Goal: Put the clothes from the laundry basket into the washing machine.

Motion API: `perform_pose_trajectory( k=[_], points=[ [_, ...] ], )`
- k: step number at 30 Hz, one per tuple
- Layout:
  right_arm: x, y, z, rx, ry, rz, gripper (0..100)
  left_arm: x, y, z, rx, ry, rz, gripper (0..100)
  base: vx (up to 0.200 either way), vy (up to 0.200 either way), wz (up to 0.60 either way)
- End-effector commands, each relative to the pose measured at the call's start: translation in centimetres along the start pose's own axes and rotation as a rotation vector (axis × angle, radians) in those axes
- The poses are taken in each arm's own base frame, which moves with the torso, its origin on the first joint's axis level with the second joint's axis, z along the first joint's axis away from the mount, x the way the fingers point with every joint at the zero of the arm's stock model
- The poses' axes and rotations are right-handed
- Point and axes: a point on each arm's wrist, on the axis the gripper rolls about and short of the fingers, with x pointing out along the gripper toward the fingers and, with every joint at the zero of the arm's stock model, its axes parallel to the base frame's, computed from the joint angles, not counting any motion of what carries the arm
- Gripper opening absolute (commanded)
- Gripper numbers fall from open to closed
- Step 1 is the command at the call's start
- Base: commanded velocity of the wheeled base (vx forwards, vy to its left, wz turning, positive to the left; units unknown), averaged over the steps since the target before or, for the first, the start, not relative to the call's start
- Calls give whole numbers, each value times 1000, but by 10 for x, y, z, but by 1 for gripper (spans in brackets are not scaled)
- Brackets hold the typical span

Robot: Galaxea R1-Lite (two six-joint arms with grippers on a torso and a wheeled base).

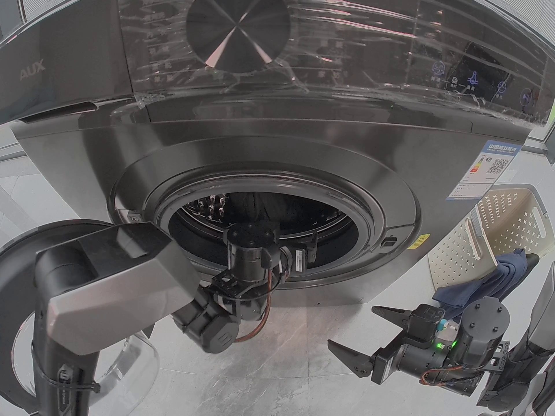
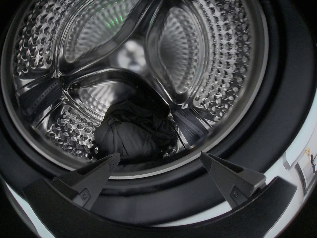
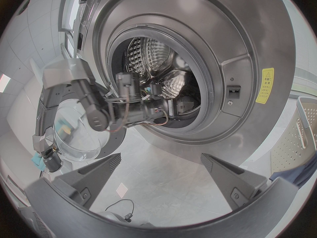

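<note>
The washing machine [image 1: 277, 145] stands with its round opening [image 1: 266, 226] uncovered. My left arm [image 1: 248, 261] reaches into that opening. Inside the steel drum [image 2: 214, 66] a dark garment [image 2: 135, 133] lies bunched at the bottom, just beyond my left gripper [image 2: 160, 157], which is open and holds nothing. To the right stands the beige laundry basket [image 1: 509, 215] with a blue cloth [image 1: 491, 281] hanging over its rim. My right gripper [image 1: 354, 327] hovers open and empty above the floor, between the machine's front and the basket.
The machine's glass door [image 1: 127, 365] is swung open at the left, under my left arm. Grey tiled floor [image 1: 289, 365] lies free in front of the machine. The perforated wall of the basket [image 3: 307, 133] stands close beside my right gripper [image 3: 160, 157].
</note>
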Motion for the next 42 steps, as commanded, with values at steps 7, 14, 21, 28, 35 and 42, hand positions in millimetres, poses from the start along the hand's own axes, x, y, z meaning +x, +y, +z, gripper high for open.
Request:
perform_pose_trajectory(
  k=[7,14,21,28,35,42],
  points=[
    [-27,-7,5,7,-23,-20,100,-158,3,44,-3,58,-191,100,0,0,0],
    [-44,-10,20,43,-106,-44,100,-206,24,47,-65,33,-208,100,0,0,0],
    [-51,-29,27,69,-135,-148,100,-235,38,52,-63,-8,-224,100,0,0,0],
    [-79,-30,26,56,-58,-188,100,-265,56,56,-43,-39,-215,100,-171,0,0],
    [-101,-36,29,90,-84,-291,100,-291,76,60,-39,-58,-188,100,-171,0,0],
    [-131,-43,25,110,-86,-356,100,-314,99,67,-54,-93,-111,100,-114,0,0]
  ],
)
